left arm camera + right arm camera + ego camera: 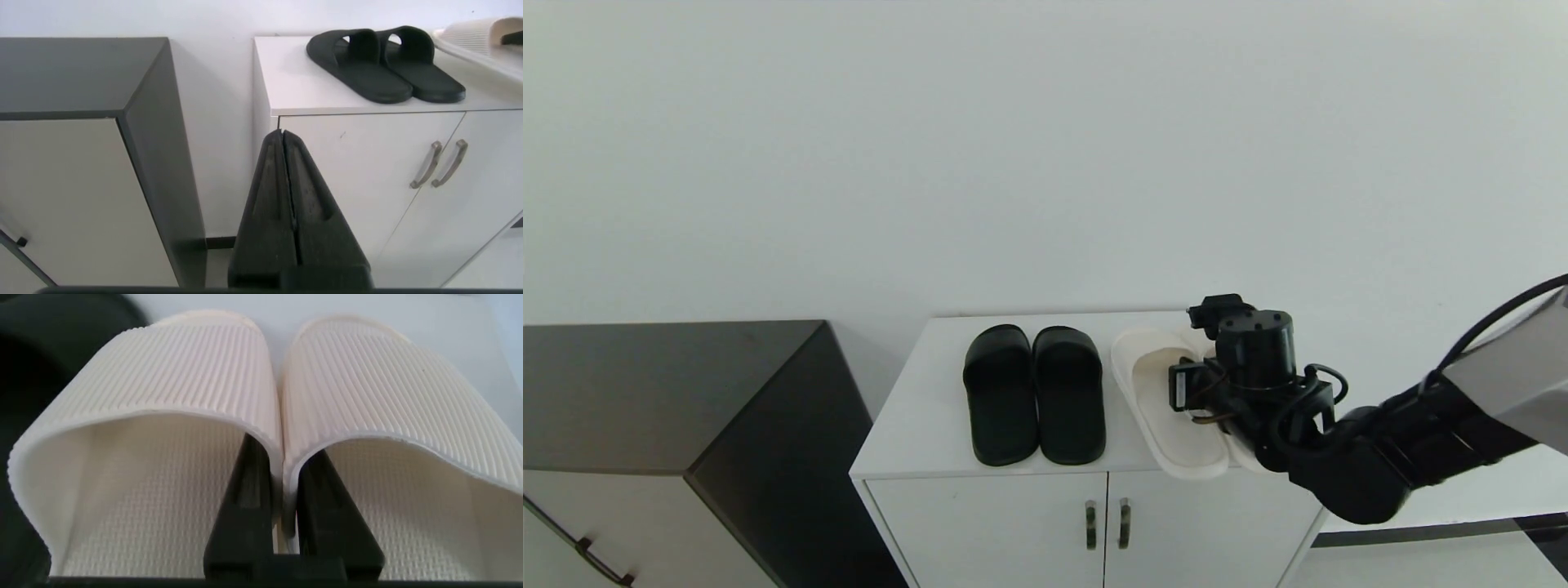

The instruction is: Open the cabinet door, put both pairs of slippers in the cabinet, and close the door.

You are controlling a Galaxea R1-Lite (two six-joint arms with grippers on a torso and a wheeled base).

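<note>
R gripper point(284, 461) has one finger inside each of the white slippers point(163, 384) & squeezes the 2 inner strap walls together, so it's clamped on the pair. They sit on top of the white cabinet point(915, 433), just beside the black slippers point(1033, 396). Doors point(988, 531) look shut, and the handles point(1107, 524) meet in the middle. L gripper point(283, 147) is closed on nothing, low by the cabinet front. To do it well, I think: lift straight up, slow, w/ a firm squeeze so no shoe slips out. White straps are ribbed, soft-looking & bendy, the insoles bumpy. Black ones are smooth & dull.
</note>
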